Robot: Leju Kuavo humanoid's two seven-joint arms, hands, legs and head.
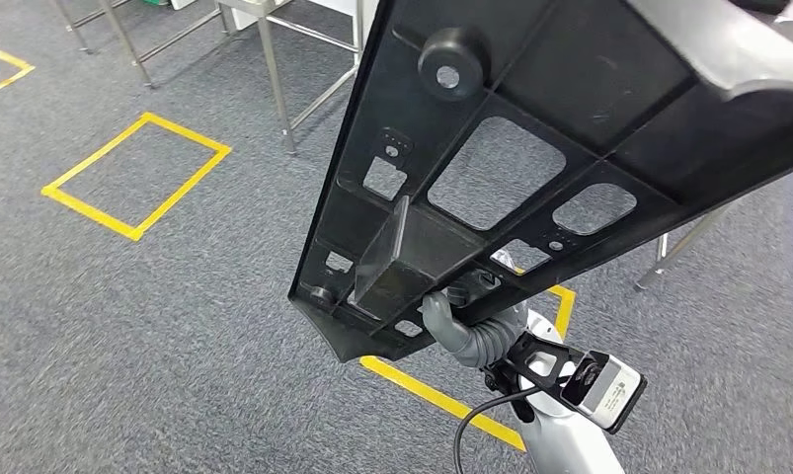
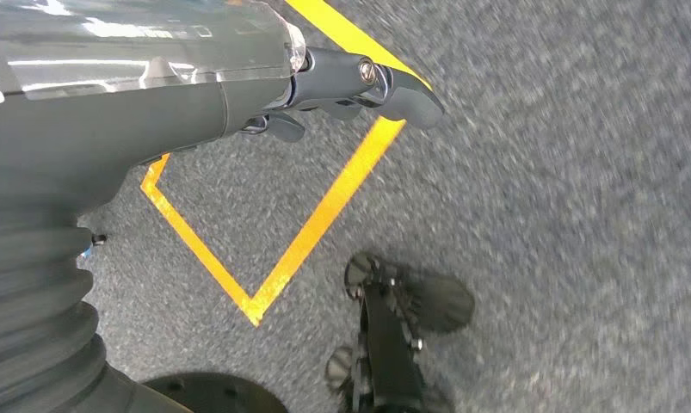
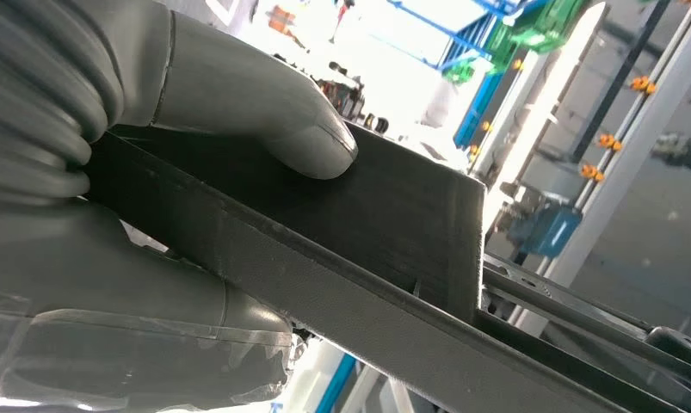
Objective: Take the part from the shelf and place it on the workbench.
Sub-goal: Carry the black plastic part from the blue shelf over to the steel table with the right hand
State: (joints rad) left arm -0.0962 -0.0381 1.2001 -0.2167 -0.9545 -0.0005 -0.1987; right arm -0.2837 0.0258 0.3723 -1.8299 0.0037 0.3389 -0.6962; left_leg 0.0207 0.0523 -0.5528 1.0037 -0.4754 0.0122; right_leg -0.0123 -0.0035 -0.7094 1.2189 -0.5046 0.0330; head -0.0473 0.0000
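The part (image 1: 590, 89) is a large black plastic panel with ribs, cut-outs and a raised block. It hangs tilted in the air over the grey carpet and fills the upper right of the head view. My right hand (image 1: 459, 326) grips it at its lower end, from underneath. In the right wrist view the thumb (image 3: 264, 112) presses on the block of the part (image 3: 393, 215), with the other fingers under the panel's edge. My left hand (image 2: 238, 95) hangs over the carpet with its fingers loosely apart and holds nothing.
Yellow tape squares (image 1: 135, 176) mark the carpet, one just below the part (image 1: 441, 397). Metal table legs (image 1: 274, 69) stand at the back left, and another leg (image 1: 678, 247) stands to the right. Racking with blue posts (image 3: 634, 155) rises beyond the part.
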